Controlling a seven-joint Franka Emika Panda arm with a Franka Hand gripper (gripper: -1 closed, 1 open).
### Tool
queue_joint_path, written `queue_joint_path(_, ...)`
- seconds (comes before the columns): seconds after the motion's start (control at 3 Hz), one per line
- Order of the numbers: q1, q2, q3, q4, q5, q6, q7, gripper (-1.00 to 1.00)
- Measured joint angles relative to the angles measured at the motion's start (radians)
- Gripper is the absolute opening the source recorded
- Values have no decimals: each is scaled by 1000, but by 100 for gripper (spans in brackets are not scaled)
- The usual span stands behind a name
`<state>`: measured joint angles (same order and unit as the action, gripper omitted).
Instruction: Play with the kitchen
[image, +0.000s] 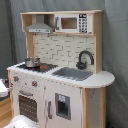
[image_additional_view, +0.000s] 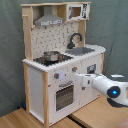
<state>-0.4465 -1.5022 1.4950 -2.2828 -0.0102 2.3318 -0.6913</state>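
The kitchen (image: 60, 95) is a tall white and light-wood toy with a hood (image: 40, 25), a microwave (image: 72, 22), a black stovetop (image: 42, 66), a grey sink (image: 75, 73) and a black faucet (image: 85, 59). A small metal pot (image_additional_view: 50, 56) stands on the stovetop (image_additional_view: 59, 59). In the second exterior view my gripper (image_additional_view: 77, 76) reaches in from the second exterior view's right and sits at the kitchen's (image_additional_view: 37, 85) front panel. It is beside a knob (image_additional_view: 74, 69) and above the oven door (image_additional_view: 64, 95). A white part of my arm (image: 2, 89) shows at the first exterior view's left edge.
The kitchen stands on a wooden surface (image_additional_view: 30, 119) in front of a grey curtain (image_additional_view: 115, 25). My arm's white body with its blue light (image_additional_view: 115, 92) fills the second exterior view's lower right. Another white rounded part (image: 20, 122) shows at the first exterior view's bottom.
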Motion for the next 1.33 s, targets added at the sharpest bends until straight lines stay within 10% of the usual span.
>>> queue_joint_path(1.33, 37, 7, 10, -167, -2, 434, -12, 100)
